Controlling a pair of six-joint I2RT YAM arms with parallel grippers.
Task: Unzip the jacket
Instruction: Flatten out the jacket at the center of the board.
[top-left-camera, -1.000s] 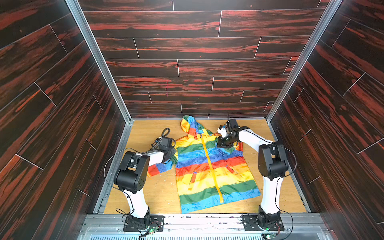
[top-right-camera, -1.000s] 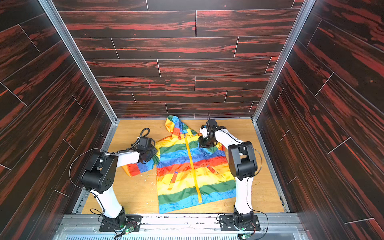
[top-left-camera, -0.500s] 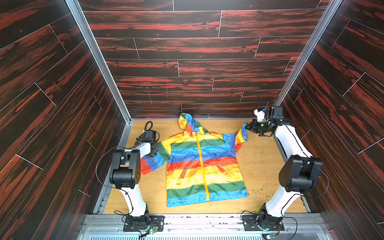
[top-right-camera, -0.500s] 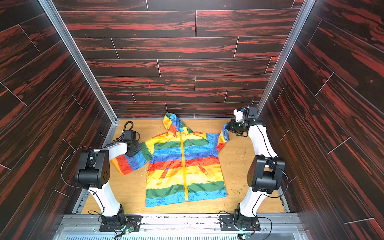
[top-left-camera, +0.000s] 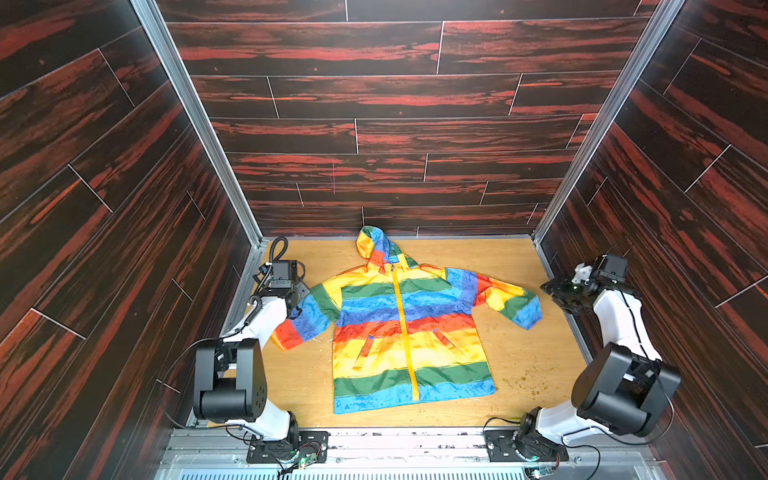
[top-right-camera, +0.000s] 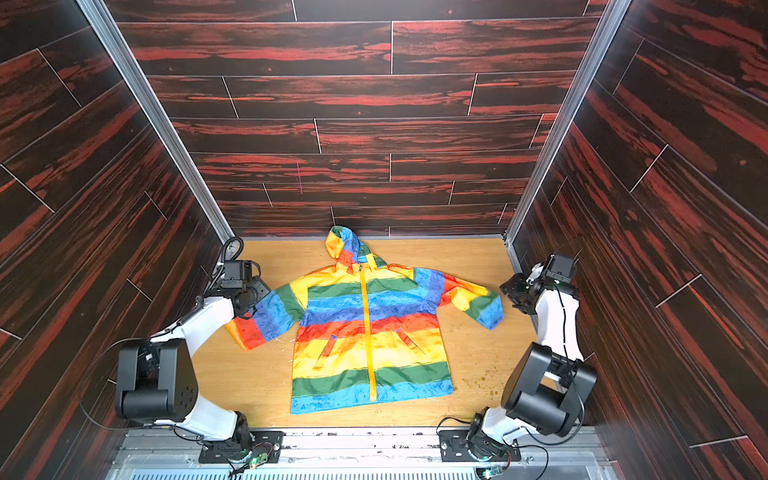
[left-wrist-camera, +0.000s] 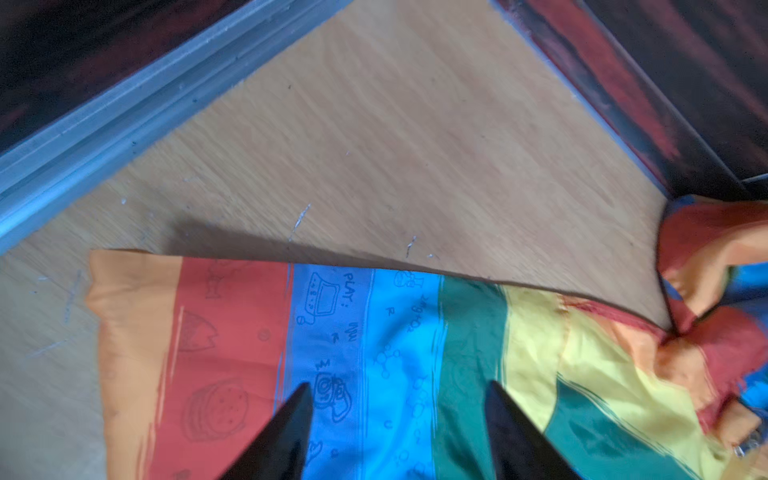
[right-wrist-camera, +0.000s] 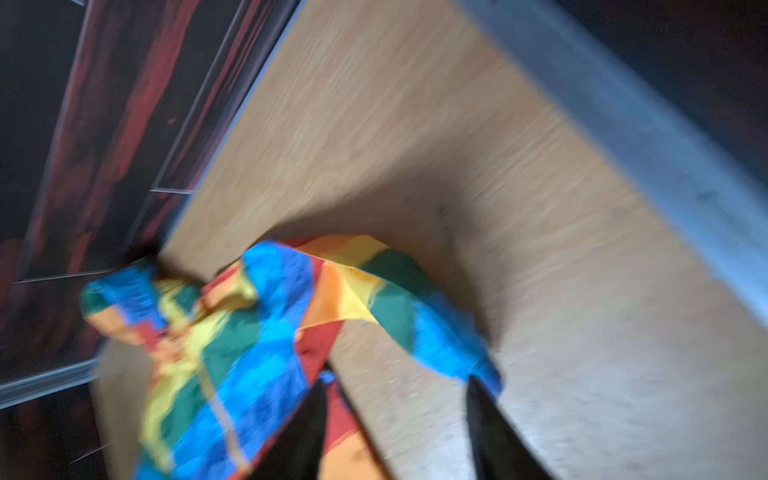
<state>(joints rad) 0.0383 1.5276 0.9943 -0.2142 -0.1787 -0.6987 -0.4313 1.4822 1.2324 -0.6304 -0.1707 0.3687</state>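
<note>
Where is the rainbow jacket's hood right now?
In both top views the hood lies at the far end of the jacket on the wooden table, by the back wall, midway across it.

Dark red-streaked plank walls (top-left-camera: 374, 83) enclose a light wooden floor (top-left-camera: 519, 266) scattered with small crumbs (top-left-camera: 534, 386).

Two high stereo views, two close wrist views

Both top views look steeply down from above the near edge toward the far wall (top-left-camera: 374, 124), taking in the whole table (top-left-camera: 523, 357) and jacket (top-left-camera: 409, 328); they are almost the same picture, shifted sideways. The left wrist camera sits close over the left sleeve (left-wrist-camera: 332, 332), looking past its fingers (left-wrist-camera: 286, 436) toward the far left corner. The right wrist camera, blurred, looks in from the right edge across the right sleeve (right-wrist-camera: 395, 299) toward the hood (right-wrist-camera: 124, 295). All four views share the jacket.
</note>
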